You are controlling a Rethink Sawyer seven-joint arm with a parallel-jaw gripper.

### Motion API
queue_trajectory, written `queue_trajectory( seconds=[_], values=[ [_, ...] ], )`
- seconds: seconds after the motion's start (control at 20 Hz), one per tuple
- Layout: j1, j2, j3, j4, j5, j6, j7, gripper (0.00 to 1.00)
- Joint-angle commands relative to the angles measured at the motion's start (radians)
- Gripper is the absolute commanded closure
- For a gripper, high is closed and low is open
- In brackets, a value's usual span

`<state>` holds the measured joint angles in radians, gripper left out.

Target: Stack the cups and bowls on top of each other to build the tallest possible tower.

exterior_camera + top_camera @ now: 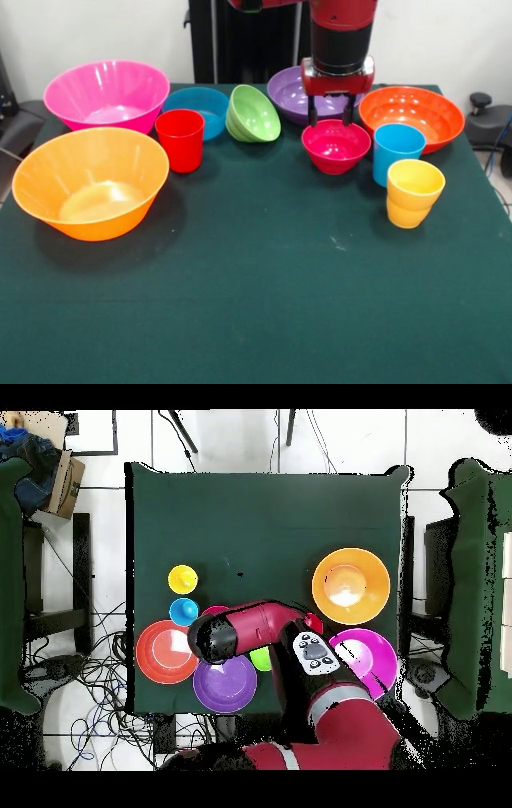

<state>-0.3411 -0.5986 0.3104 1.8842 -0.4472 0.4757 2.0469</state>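
Item: crimson-pink bowl (336, 145), small, glossy plastic; judged light, stiff and slippery, best pinched across its thin rim. Location: green cloth, between purple bowl (290, 90) and sky-blue cup (398, 150). Gripper (330, 122): directly above the bowl's far rim, jaws moderately apart, holding nothing; rim contact uncertain.

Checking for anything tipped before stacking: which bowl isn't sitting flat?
The small green bowl. It lies tilted on its side between the blue bowl and purple bowl; all other bowls stand upright.
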Motion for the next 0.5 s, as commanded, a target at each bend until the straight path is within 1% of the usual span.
queue_trajectory(
  seconds=[0.05,0.2,0.5],
  values=[
    [-0.01,0.018,0.041,-0.022,-0.007,-0.054,0.023,0.0],
    [-0.008,0.012,0.04,-0.019,-0.007,-0.052,0.024,0.0],
    [-0.024,-0.007,0.057,0.001,0.006,-0.04,0.015,0.0]
  ],
)
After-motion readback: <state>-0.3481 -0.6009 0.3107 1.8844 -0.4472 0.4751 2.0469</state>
